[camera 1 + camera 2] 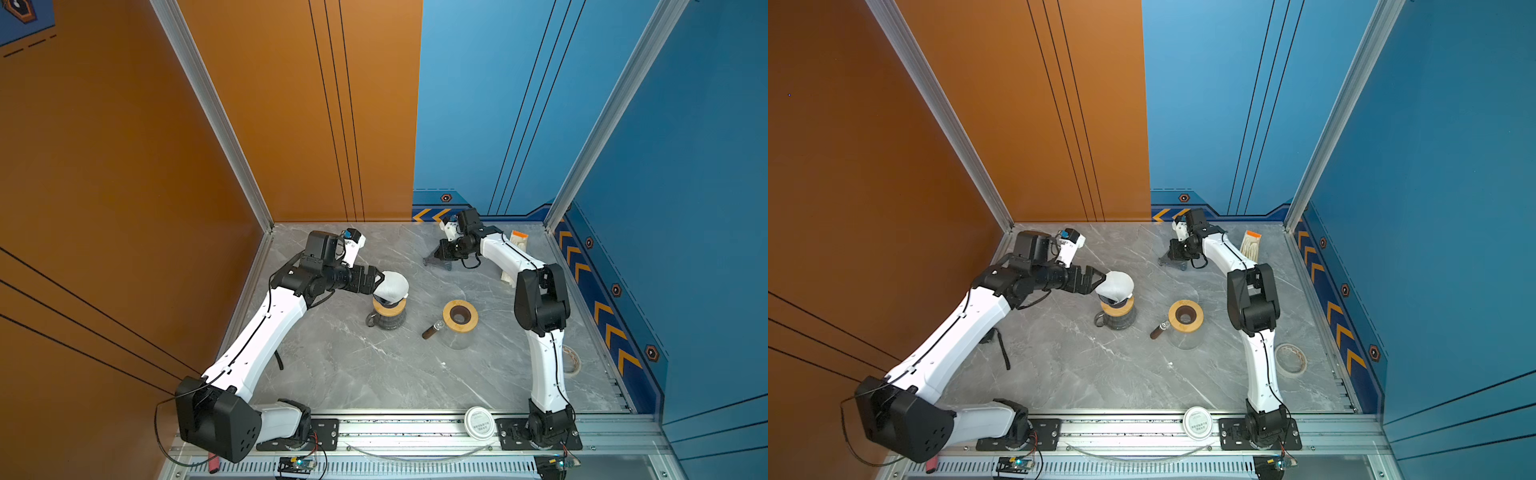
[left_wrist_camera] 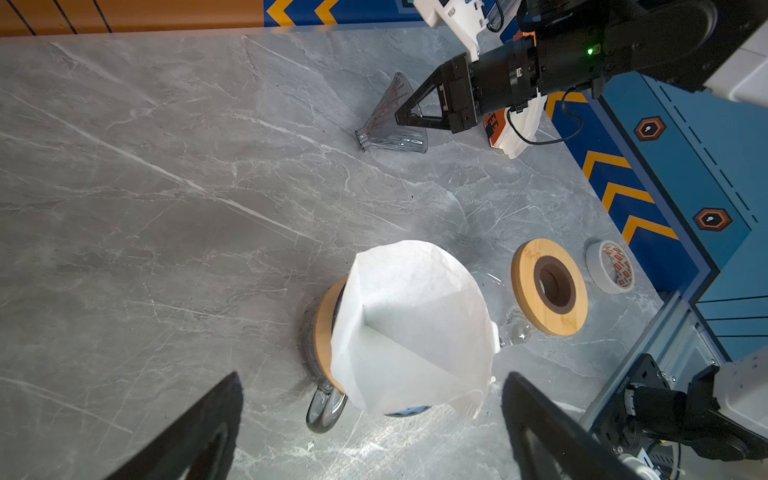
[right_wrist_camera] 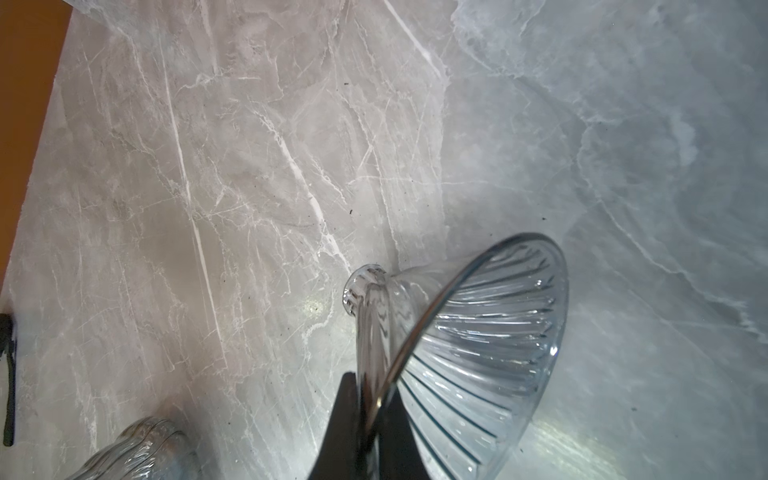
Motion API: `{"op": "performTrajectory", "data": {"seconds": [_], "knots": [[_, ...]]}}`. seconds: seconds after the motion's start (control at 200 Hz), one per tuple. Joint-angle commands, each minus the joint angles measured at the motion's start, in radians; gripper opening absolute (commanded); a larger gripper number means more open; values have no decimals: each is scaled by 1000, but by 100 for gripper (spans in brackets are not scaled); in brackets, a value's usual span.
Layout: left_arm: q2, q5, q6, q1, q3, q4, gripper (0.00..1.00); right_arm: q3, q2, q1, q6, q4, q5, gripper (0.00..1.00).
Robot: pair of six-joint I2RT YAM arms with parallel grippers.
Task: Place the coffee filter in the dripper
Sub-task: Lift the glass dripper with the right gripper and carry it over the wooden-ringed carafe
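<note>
The right gripper (image 3: 371,399) was clenched on the thin rim of the glass dripper (image 3: 478,332), which lay on its side at the back of the table (image 1: 353,374), spout toward the middle. The filter (image 2: 415,328), a white paper cone, sat loosely on top of a wood-collared jug (image 2: 324,332) well away from it, with the left gripper (image 2: 372,376) spread wide at either side of the paper. Whether a tip brushed the paper could not be told.

The step in hand looked to be righting the dripper. Ribbed glass pinched at one edge would likely swing or slip, so a slow lift seemed wise, turning the mouth upward only once it was clear of the table. The left gripper would do best to wait until the dripper stood steady.
</note>
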Motion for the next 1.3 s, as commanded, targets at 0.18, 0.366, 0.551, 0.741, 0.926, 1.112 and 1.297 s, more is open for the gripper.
{"op": "performTrajectory", "data": {"seconds": [0.18, 0.366, 0.551, 0.741, 0.926, 1.112, 1.297], "knots": [[-18, -4, 17, -32, 63, -10, 98, -17, -249, 18, -1, -113, 71, 2], [-36, 28, 30, -39, 62, -10, 98, -19, -380, 60, -47, -271, 179, 0], [-49, 55, 56, -45, 51, -8, 98, -5, -504, 136, -91, -455, 337, 0], [-64, 78, 73, -46, 27, 0, 98, 14, -582, 216, -84, -644, 486, 0], [-61, 104, 98, -43, 21, 2, 98, 40, -582, 311, -54, -845, 597, 0], [-25, 133, 102, -39, 33, 1, 98, 50, -548, 383, 3, -990, 683, 0], [-9, 136, 105, -38, 37, 2, 98, 65, -529, 470, 47, -1043, 699, 0]]}}
